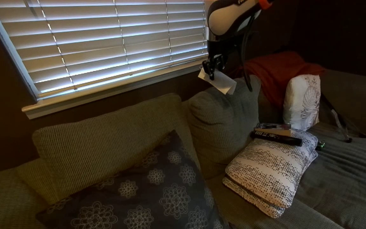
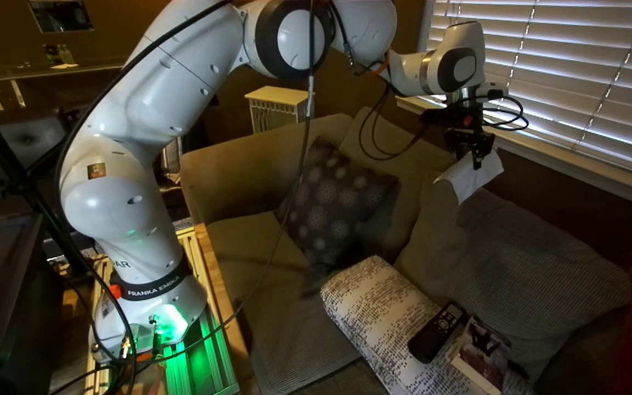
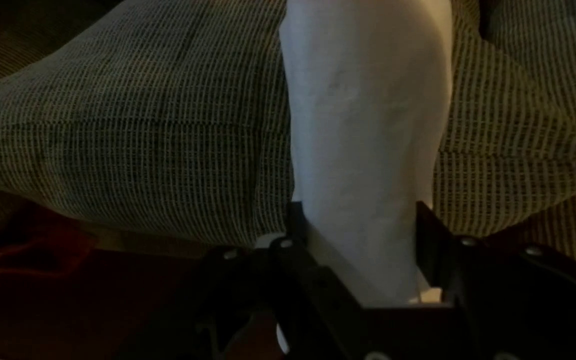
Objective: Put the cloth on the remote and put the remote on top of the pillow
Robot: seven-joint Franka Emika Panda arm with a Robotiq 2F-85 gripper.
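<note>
Holding a white cloth [image 2: 472, 178] up in the air, the gripper [image 3: 359, 225] has its two black fingers [image 3: 428, 245] squeezed on it, one on each side. The robot arm [image 2: 140, 115] reaches out over the couch [image 2: 305, 340], and the cloth is up by a big back cushion [image 2: 535, 263], near the window blinds [image 1: 91, 31]. One end of the cloth sticks out and droops, and I cannot tell if it touches the cushion. The black remote [image 2: 436, 332] lies flat on the dotted pillow [image 2: 371, 299], well apart from the cloth. Just beside the remote is a flat thing [image 2: 480, 351] with a picture on it, and that is on the dotted pillow too. A dark pillow [image 1: 157, 190] with pale flowers leans back on the couch. In an exterior view, a red blanket [image 1: 281, 70] lies over the couch, and a white pillow [image 1: 299, 101] stands up in front of it. A green light [image 2: 170, 322] shines at the bottom of the arm
</note>
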